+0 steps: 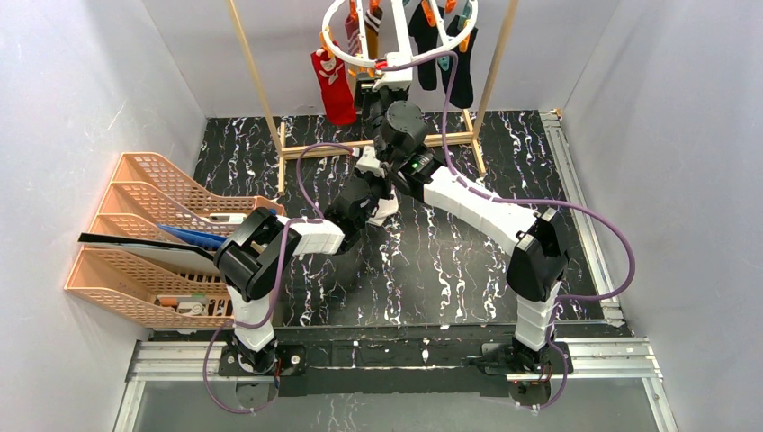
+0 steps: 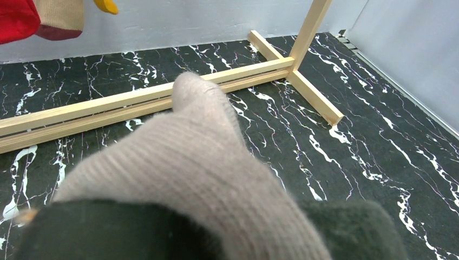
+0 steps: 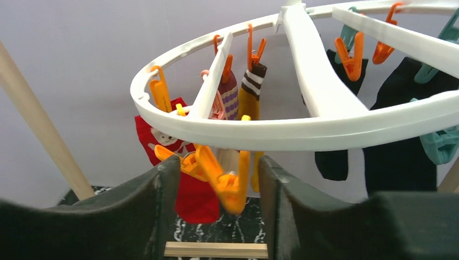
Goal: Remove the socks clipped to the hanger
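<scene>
The white ring hanger [image 1: 329, 31] hangs at the back, and it also shows in the right wrist view [image 3: 303, 130]. A red sock [image 1: 335, 88], a mustard sock [image 3: 248, 103] and black socks [image 1: 461, 67] hang from its clothespins. My right gripper [image 3: 216, 168] is raised just under the ring. It is open, with its fingers either side of a dangling orange clothespin [image 3: 230, 187]. My left gripper [image 1: 380, 193] is low over the table and shut on a grey-beige sock [image 2: 184, 157]. The sock drapes over its fingers and hides them.
The wooden rack frame [image 1: 261, 81] carries the hanger, and its base bars [image 2: 135, 103] lie on the black marbled table. Stacked orange paper trays [image 1: 153, 243] stand at the left. Grey walls close in on the left, the right and the back.
</scene>
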Robot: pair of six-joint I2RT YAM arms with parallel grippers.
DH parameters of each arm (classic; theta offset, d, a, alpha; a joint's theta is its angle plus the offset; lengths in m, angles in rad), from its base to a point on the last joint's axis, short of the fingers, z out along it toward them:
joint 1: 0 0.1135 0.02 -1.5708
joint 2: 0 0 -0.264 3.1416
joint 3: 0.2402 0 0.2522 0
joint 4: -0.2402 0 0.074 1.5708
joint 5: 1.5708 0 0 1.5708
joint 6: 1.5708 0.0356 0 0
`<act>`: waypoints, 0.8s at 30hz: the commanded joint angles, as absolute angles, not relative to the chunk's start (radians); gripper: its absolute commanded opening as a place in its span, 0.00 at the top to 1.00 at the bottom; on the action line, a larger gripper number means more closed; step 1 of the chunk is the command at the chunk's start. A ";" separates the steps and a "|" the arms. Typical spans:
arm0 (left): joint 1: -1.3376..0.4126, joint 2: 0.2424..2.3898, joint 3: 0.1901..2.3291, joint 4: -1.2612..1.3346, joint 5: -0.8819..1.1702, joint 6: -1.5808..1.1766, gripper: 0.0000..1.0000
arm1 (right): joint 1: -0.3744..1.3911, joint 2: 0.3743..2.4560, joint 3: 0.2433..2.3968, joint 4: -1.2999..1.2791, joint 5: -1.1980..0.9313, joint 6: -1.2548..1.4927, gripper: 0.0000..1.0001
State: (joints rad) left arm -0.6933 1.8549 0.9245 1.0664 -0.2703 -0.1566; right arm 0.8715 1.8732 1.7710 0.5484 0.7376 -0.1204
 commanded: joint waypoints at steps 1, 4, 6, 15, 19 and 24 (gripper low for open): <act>-0.694 1.779 0.901 1.081 -0.307 -0.149 1.00 | 0.862 1.832 1.777 0.526 0.695 -0.094 0.28; -0.695 1.768 0.882 1.070 -0.344 -0.164 0.65 | 0.857 1.813 1.759 0.503 0.679 -0.081 0.16; -0.695 1.763 0.871 1.054 -0.371 -0.176 0.39 | 0.854 1.794 1.736 0.499 0.676 -0.070 0.14; -0.695 1.707 0.804 0.994 -0.463 -0.194 0.05 | 0.841 1.637 1.490 0.544 0.705 -0.017 0.08; -0.695 1.654 0.773 0.968 -0.472 -0.171 0.02 | 0.828 1.553 1.371 0.561 0.715 0.025 0.07; -0.694 1.584 0.762 0.893 -0.460 -0.108 0.02 | 0.789 1.477 1.265 0.510 0.685 0.130 0.06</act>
State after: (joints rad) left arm -0.6933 1.6802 0.7650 0.9333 -0.4274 -0.1616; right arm 0.8219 1.5494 1.3190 0.4957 0.6918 0.0330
